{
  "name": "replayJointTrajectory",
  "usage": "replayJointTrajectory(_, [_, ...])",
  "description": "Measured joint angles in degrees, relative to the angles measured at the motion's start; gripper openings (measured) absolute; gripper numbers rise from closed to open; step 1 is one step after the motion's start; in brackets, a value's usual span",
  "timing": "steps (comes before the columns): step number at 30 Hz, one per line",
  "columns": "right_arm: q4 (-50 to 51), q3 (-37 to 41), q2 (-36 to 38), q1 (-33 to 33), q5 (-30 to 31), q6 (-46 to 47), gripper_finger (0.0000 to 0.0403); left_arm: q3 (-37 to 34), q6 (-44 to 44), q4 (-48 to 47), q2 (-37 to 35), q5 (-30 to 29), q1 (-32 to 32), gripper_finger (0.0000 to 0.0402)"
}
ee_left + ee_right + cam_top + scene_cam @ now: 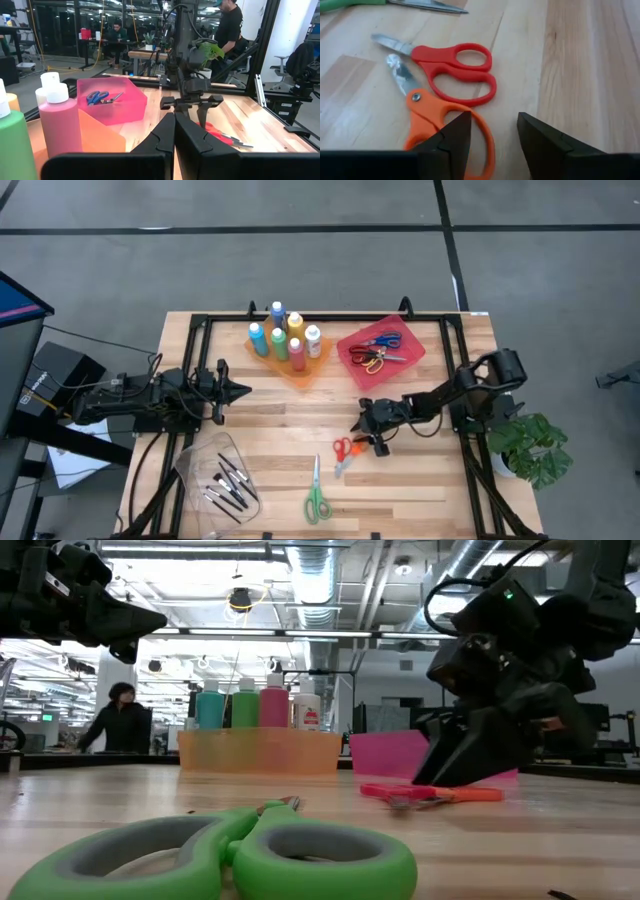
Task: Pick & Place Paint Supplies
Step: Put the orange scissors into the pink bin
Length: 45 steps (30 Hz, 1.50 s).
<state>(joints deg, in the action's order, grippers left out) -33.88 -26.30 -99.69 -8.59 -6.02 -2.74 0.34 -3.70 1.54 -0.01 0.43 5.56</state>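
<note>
The right gripper (372,442), fingers parted and holding nothing, hovers at centre frame just beside 2 pairs of scissors, red scissors (451,67) and orange scissors (434,119), lying together on the table (420,480). Green scissors (316,496) lie at lower centre. The left gripper (243,389), fingers closed and empty, waits at left.

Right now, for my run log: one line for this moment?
right pincer: open, above orange scissors | red scissors: beside, on table | left pincer: shut, waiting
</note>
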Motion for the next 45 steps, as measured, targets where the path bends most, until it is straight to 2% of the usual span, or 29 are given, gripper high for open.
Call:
replayJointTrajectory(3, [-0.32, -0.11, -1.04, 0.03, 0.11, -0.09, 0.014, 0.0, 0.0, 0.0, 0.0, 0.0, -0.01, 0.0001])
replayJointTrajectory(14, [1.02, -0.17, -1.73, 0.12, -0.37, -0.26, 0.0011, 0.01, 0.0, 0.0, 0.0, 0.0, 0.0, 0.0001])
replayJointTrajectory(24, [0.16, -0.02, -1.89, 0.09, -1.18, 0.5, 0.0005, 0.01, 0.01, -0.01, 0.0, 0.0, -0.01, 0.0001])
replayJointTrajectory(29, [1.91, 0.15, 0.89, -0.61, -1.25, 1.23, 0.0003, 0.02, 0.0, -0.02, 0.0, 0.0, -0.02, 0.0001])
replayJointTrajectory(37, [8.77, 0.27, 12.46, -2.04, -1.44, 1.24, 0.0001, 0.0, 0.0, -0.02, 0.0, -0.01, 0.0, 0.0001])
replayJointTrajectory(45, [8.29, 0.24, 27.63, -2.03, -3.09, -0.7, 0.0, 0.0, 0.0, -0.02, 0.0, 0.0, 0.0, 0.0001])
